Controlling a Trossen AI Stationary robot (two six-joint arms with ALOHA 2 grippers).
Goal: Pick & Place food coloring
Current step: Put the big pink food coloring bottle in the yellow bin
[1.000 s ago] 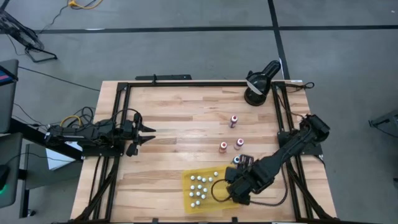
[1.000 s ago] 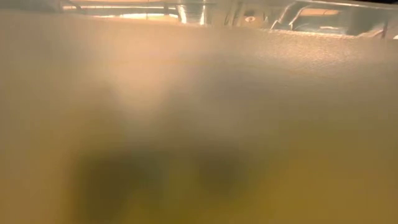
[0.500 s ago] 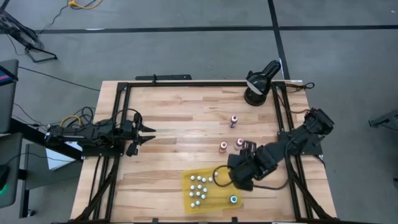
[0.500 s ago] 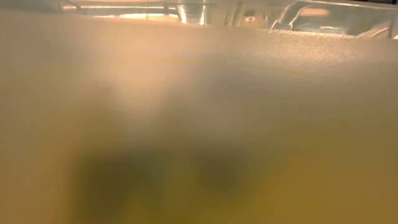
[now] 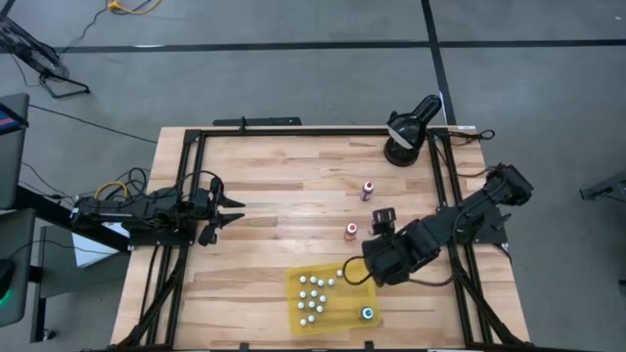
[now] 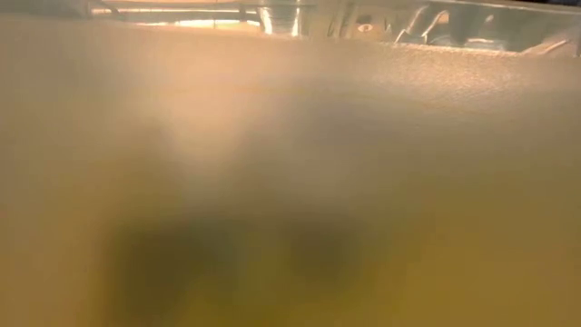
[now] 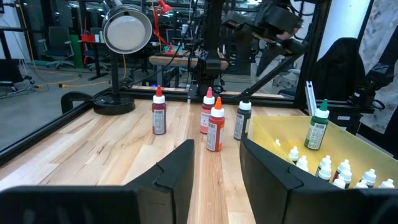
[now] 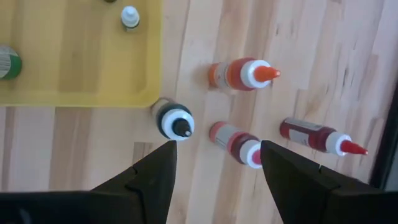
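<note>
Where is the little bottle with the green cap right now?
The small green-capped bottle stands upright in the flat yellow tray, alone in its corner at the table's front right, apart from the cluster of white-capped bottles; the left wrist view shows it too.

No text, brand, number or sign can be read in any of the views. Printed labels are seen on the small food coloring bottles, such as the green-capped bottle (image 7: 318,127) standing in the flat yellow plastic tray (image 7: 272,129) and the red-labelled, white-capped bottle (image 7: 159,112) on the pale wooden table (image 7: 93,155), but the print on them is too small to be made out.
</note>
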